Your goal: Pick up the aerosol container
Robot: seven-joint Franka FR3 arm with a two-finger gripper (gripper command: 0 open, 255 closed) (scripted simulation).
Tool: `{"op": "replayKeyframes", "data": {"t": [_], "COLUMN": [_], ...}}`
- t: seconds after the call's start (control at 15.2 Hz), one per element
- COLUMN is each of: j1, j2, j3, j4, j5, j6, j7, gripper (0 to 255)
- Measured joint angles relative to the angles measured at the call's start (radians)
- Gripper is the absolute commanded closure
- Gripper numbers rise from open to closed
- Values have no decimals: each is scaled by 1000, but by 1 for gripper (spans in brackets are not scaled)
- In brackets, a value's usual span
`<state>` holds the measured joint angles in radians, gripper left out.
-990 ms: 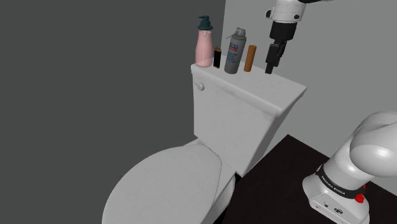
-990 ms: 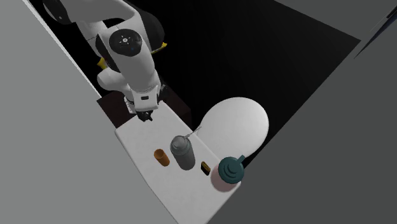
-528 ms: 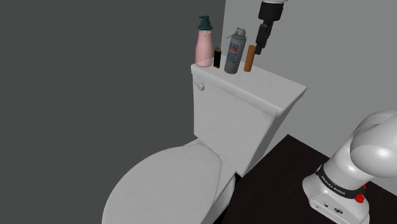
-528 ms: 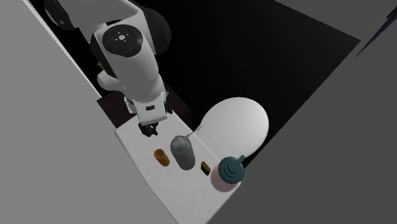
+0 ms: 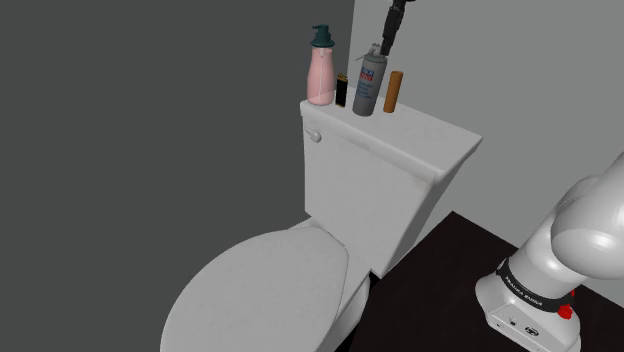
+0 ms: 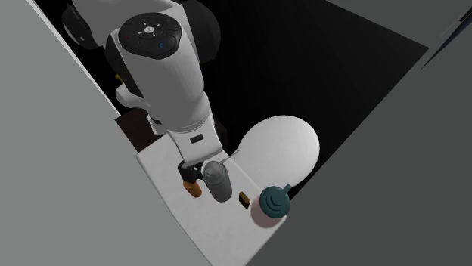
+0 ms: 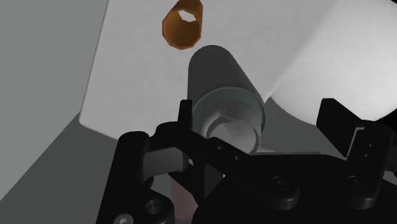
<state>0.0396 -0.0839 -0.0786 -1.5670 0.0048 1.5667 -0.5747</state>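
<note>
Grey and cylindrical, the aerosol can [image 5: 369, 88] stands upright on the flat lid of a white toilet tank [image 5: 430, 125]. It sits between a small black object [image 5: 342, 92] with a yellow top and an orange-brown cylinder [image 5: 394, 91]. A pink soap dispenser [image 5: 320, 78] with a teal pump ends the row on the shoulder view's left. The can's label shows red and blue patches on white, and its writing is too small to read. The black gripper [image 5: 391, 38] hangs close above the can's cap. In the wrist view its fingers [image 7: 184, 121] are spread apart, with the can's top between them, nearer one finger and not clasped. A black band on the robot's base [image 5: 530, 305] bears white lettering, too small to read.
</note>
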Motion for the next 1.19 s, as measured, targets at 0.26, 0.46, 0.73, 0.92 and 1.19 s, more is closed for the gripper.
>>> {"op": "replayKeyframes", "data": {"t": [0.26,0.46,0.73,0.92,1.19], "j1": [2,2,2,2,1], "j2": [82,78,62,57,57], "j3": [-1,-1,-1,-1,-1], "j4": [119,74,10,2,2], "j5": [8,7,6,6,6], "j6": [-13,29,78,85,85], "j7": [-47,-50,-52,-52,-53], "gripper": [0,0,255,255,255]}}
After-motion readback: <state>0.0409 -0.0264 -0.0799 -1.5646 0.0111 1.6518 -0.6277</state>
